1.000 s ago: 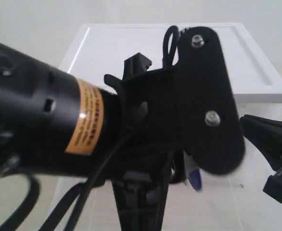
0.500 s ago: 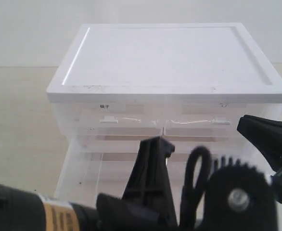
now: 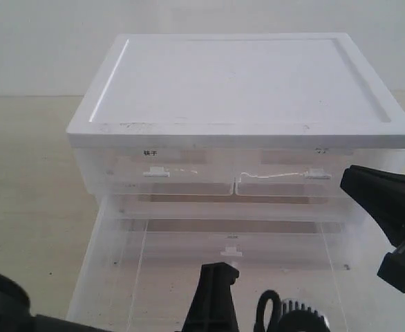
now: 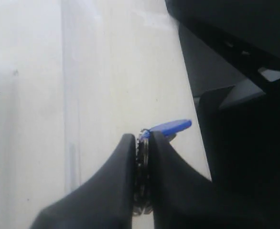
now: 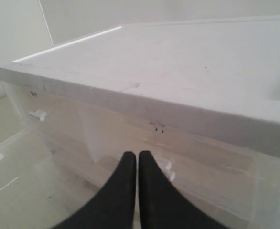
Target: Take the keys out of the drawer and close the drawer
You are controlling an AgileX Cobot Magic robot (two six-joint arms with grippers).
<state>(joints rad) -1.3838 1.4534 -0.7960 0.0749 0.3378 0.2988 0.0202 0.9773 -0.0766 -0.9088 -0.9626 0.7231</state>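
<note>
In the left wrist view my left gripper (image 4: 142,143) is shut on the keys (image 4: 143,164). The metal ring is pinched between the fingers and the blue fob (image 4: 171,127) sticks out past the tips, over a pale surface. In the exterior view only part of the left arm (image 3: 216,297) shows, at the bottom edge in front of the open bottom drawer (image 3: 112,277). That drawer is clear plastic and pulled out. My right gripper (image 5: 138,157) is shut on nothing and faces the cabinet front. Its black body (image 3: 389,214) hangs at the drawer's right side.
The cabinet has a white lid (image 3: 237,76) and two small shut drawers (image 3: 189,176) above the open one. A beige tabletop (image 3: 23,180) lies to the left. A dark part of the robot (image 4: 245,95) fills one side of the left wrist view.
The left arm, which blocked the cabinet a second ago, has dropped toward the bottom edge of the exterior view. The right gripper has not moved.
</note>
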